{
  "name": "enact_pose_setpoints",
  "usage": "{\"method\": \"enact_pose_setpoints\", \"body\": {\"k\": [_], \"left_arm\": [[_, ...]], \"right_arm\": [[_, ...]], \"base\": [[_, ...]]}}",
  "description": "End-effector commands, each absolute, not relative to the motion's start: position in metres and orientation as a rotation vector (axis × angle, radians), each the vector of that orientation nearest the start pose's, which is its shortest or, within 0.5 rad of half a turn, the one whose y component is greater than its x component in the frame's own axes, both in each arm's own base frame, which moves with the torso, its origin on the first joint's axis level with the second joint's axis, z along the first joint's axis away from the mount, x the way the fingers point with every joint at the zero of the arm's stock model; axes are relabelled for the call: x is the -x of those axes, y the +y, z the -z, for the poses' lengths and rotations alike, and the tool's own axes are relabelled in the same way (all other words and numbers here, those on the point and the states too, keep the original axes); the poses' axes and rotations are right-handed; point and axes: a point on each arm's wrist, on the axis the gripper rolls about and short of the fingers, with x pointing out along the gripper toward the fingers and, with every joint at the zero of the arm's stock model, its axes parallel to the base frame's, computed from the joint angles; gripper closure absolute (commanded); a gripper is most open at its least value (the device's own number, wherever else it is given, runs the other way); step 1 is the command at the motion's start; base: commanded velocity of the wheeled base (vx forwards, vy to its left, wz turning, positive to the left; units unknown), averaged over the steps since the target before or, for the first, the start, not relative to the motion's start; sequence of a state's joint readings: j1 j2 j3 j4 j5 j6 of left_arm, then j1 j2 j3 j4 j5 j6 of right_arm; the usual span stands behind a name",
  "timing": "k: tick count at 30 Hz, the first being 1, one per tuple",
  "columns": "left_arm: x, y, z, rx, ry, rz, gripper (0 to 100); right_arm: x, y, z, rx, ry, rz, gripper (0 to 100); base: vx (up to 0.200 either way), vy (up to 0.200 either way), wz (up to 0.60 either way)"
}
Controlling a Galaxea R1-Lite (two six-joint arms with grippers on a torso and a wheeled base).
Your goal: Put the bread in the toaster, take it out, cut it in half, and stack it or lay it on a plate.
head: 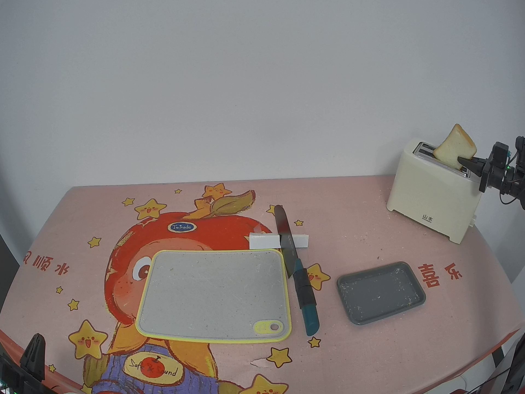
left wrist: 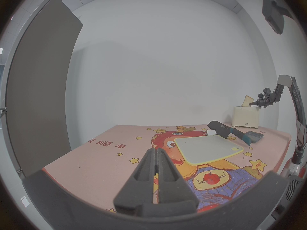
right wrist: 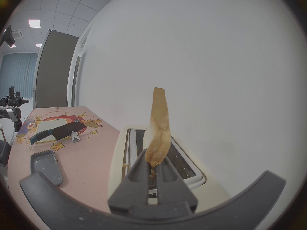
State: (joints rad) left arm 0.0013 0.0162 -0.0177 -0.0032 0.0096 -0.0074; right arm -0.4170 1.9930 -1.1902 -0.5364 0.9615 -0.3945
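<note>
A slice of bread (head: 455,146) (right wrist: 159,128) is held tilted over the slots of the cream toaster (head: 435,192) (right wrist: 172,163) at the table's far right. My right gripper (head: 464,162) (right wrist: 154,163) is shut on the slice's lower edge, just above the toaster (left wrist: 245,117). My left gripper (left wrist: 157,155) is shut with nothing in it, hovering by the table's near left corner. A dark knife (head: 295,268) with a teal handle leans on a white rest (head: 263,241). Beside it lies the grey cutting board (head: 214,294) with a yellow rim. The grey plate (head: 380,292) is right of the knife.
Crumbs are scattered on the pink printed tablecloth (head: 355,231) between the plate and the toaster. A white wall stands close behind the table. The table's right edge lies just past the toaster.
</note>
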Motion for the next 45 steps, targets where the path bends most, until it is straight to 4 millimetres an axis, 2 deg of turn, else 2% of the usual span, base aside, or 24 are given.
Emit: {"method": "enact_pose_setpoints", "body": {"k": [1, 11, 12, 33, 36, 38, 45], "left_arm": [[0.022, 0.000, -0.076, 0.008, 0.003, -0.012, 100], [0.022, 0.000, -0.076, 0.008, 0.005, -0.011, 100], [0.022, 0.000, -0.076, 0.008, 0.005, -0.012, 100], [0.022, 0.000, -0.076, 0.008, 0.005, -0.011, 100], [0.022, 0.000, -0.076, 0.008, 0.005, -0.012, 100], [0.022, 0.000, -0.076, 0.008, 0.005, -0.012, 100], [0.022, 0.000, -0.076, 0.008, 0.003, -0.011, 100]], "right_arm": [[-0.363, -0.141, -0.176, 0.219, 0.096, -0.572, 100], [-0.362, -0.140, -0.172, 0.211, 0.106, -0.576, 100], [-0.362, -0.139, -0.173, 0.212, 0.105, -0.577, 0], [-0.360, -0.136, -0.174, 0.200, 0.109, -0.583, 0], [-0.355, -0.133, -0.170, 0.185, 0.122, -0.586, 0], [-0.343, -0.127, -0.173, 0.177, 0.128, -0.589, 0], [-0.320, -0.116, -0.196, 0.185, 0.091, -0.595, 0]], "base": [[0.000, 0.000, 0.00], [0.000, 0.000, 0.00], [0.000, 0.000, 0.00], [0.000, 0.000, 0.00], [0.000, 0.000, 0.00], [0.000, 0.000, 0.00], [0.000, 0.000, 0.00]]}}
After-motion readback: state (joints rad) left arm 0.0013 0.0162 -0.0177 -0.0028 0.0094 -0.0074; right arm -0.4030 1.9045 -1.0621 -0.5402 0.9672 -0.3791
